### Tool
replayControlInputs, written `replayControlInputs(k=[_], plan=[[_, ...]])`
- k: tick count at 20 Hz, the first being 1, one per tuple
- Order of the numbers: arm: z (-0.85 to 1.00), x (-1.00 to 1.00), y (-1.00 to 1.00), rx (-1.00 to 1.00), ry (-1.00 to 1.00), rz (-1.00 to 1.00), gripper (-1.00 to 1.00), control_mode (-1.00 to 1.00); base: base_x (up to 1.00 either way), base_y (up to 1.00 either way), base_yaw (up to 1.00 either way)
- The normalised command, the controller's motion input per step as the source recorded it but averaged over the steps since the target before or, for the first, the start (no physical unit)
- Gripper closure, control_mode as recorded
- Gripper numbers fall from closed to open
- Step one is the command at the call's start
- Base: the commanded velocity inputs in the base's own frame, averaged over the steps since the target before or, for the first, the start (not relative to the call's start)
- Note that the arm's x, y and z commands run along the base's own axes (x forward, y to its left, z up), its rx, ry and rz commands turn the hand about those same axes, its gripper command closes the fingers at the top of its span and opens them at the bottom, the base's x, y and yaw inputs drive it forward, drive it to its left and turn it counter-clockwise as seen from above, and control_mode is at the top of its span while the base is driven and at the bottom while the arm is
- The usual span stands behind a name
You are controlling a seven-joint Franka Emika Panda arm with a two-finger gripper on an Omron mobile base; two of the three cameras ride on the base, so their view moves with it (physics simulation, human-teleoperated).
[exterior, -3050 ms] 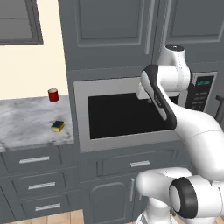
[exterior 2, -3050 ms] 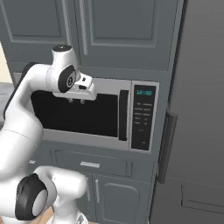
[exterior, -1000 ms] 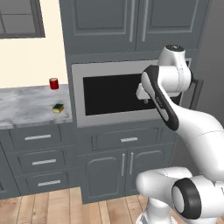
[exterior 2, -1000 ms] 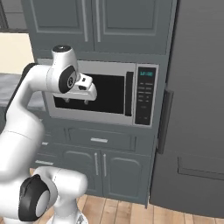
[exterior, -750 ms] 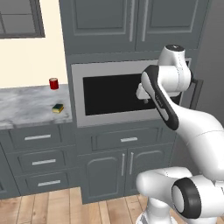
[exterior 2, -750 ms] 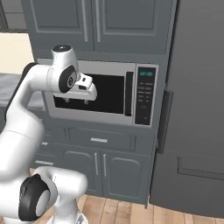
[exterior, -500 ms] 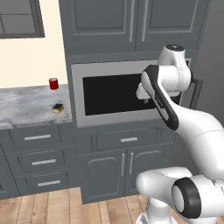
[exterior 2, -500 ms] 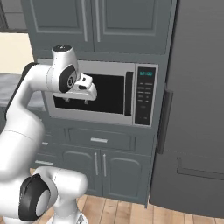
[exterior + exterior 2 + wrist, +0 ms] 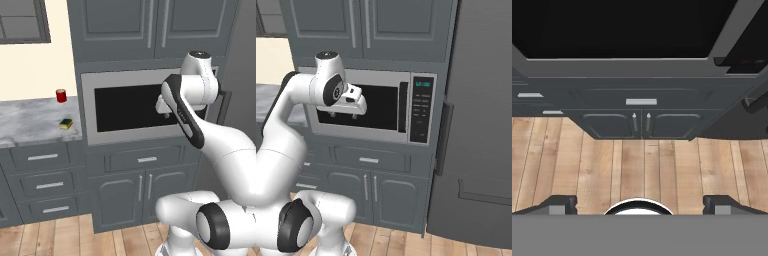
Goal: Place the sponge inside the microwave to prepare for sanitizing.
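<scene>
Resting flat on the table left of the microwave, door shut | sponge: green layer up, long axis roughly front to back | hand: released, empty, before the microwave door glass

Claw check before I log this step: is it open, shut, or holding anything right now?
Claw: open and empty, held in front of the microwave door; the sponge lies on the counter.

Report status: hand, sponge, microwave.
Hand open, empty, in front of microwave. Sponge on counter, untouched. Microwave door shut, blocking the way in.
</scene>
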Motion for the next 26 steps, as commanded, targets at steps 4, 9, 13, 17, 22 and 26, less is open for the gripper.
replayControlInputs(k=[4,9,13,17,22,26], plan=[[0.0,0.0,0.0,0.0,0.0,0.0,-1.0,1.0,0.0,0.0,0.0],[0.0,0.0,0.0,0.0,0.0,0.0,-1.0,1.0,0.0,0.0,0.0],[0.0,0.0,0.0,0.0,0.0,0.0,-1.0,1.0,0.0,0.0,0.0],[0.0,0.0,0.0,0.0,0.0,0.0,-1.0,1.0,0.0,0.0,0.0],[0.0,0.0,0.0,0.0,0.0,0.0,-1.0,-1.0,0.0,0.0,0.0],[0.0,0.0,0.0,0.0,0.0,0.0,-1.0,-1.0,0.0,0.0,0.0]])
